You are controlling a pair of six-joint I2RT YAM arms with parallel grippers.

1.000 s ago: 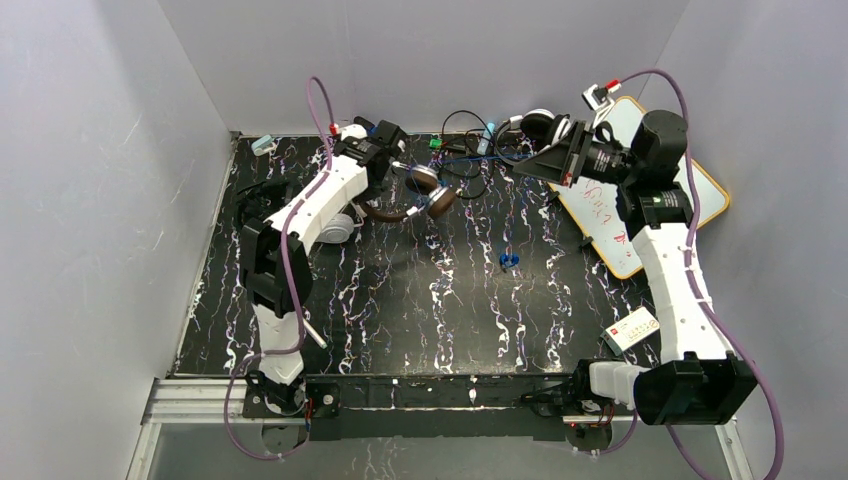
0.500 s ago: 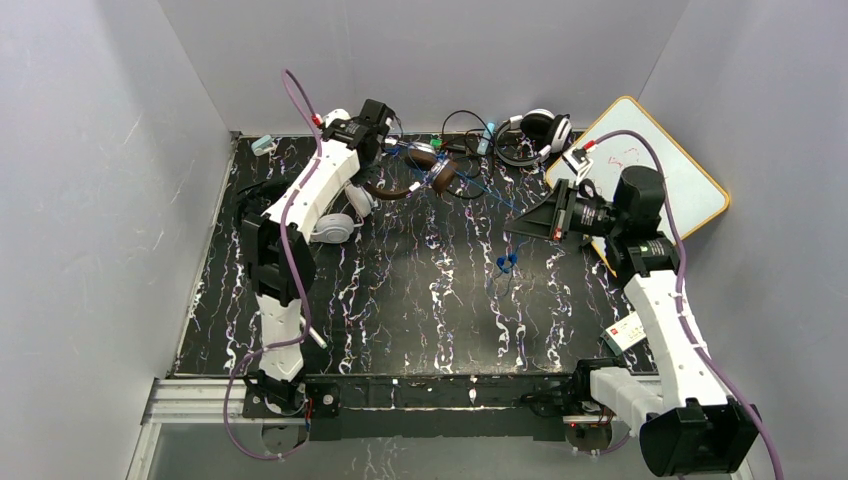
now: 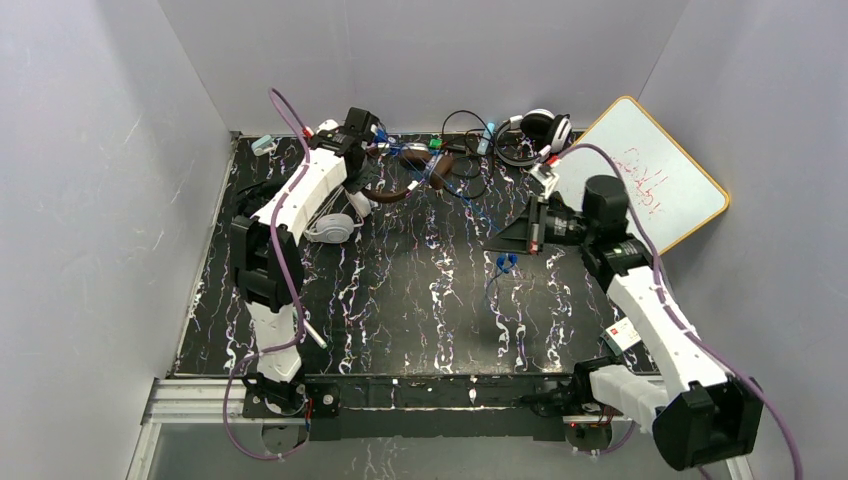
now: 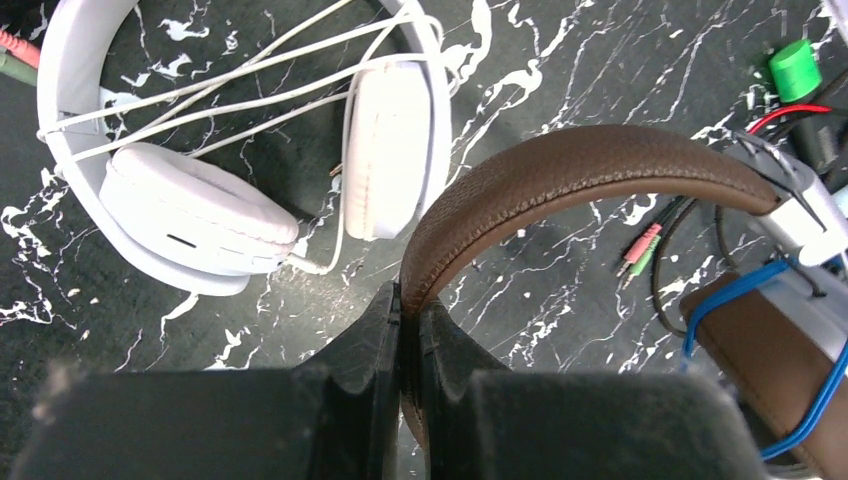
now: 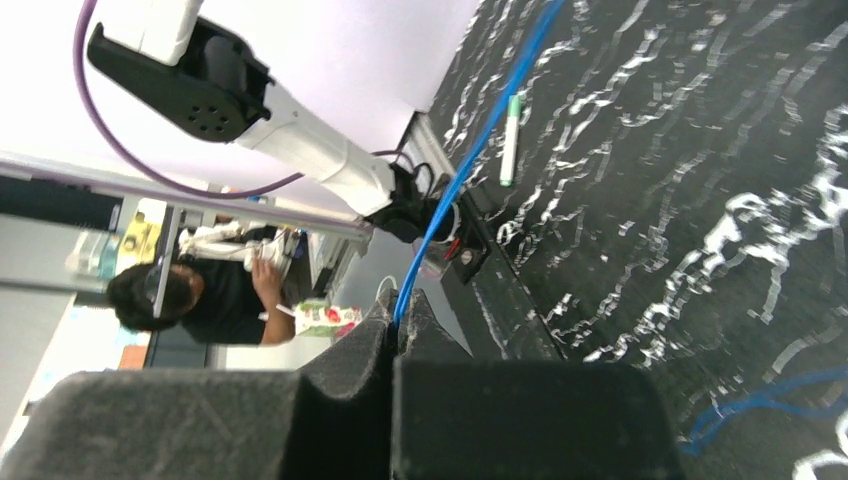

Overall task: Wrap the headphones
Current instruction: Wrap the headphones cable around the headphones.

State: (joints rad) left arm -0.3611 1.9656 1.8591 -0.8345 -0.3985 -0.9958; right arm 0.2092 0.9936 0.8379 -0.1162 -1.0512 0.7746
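Note:
The brown headphones hang by their leather band in my left gripper, which is shut on the band near the table's back edge. A blue cord loops round one brown ear cup. My right gripper is shut on that blue cord, right of the table's middle. Slack cord lies below it. White headphones, their white cord wound across the band, lie under the left arm. A black-and-white pair rests at the back.
A whiteboard leans at the back right. A small card lies by the right arm's base. A white pen lies near the left arm. Loose black cords and coloured plugs clutter the back edge.
My right gripper has swung down and toward the table's middle, drawing the blue cord with it. My left gripper has carried the brown headphones slightly farther back.

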